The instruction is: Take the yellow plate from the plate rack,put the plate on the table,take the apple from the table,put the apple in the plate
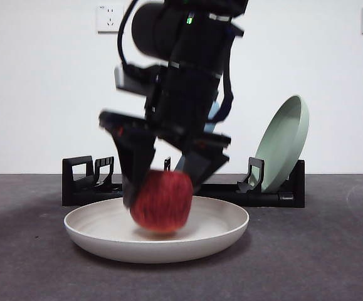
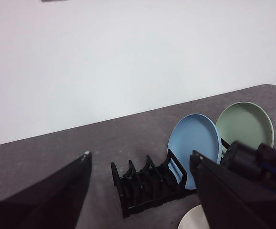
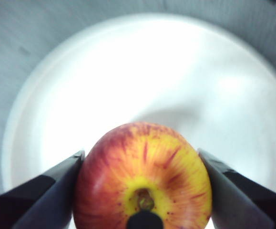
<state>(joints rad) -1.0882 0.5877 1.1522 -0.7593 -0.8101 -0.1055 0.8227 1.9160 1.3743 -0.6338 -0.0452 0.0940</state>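
The cream plate [image 1: 187,241] lies flat on the dark grey table [image 1: 331,251] in front of the black plate rack [image 1: 87,182]. My right gripper [image 1: 162,188] comes down from above and is shut on the red apple [image 1: 162,202], which hangs just above the plate's middle. In the right wrist view the apple [image 3: 142,176] sits between both jaws over the plate [image 3: 176,76]. My left gripper [image 2: 140,164] is open, empty and raised well above the table; its view shows the rack [image 2: 147,183] and a sliver of the cream plate [image 2: 195,222].
A sage-green plate [image 1: 284,141] leans in the rack's right end, also in the left wrist view [image 2: 247,124]. A light-blue plate [image 2: 195,143] stands in the rack beside it, mostly hidden behind the arm in the front view.
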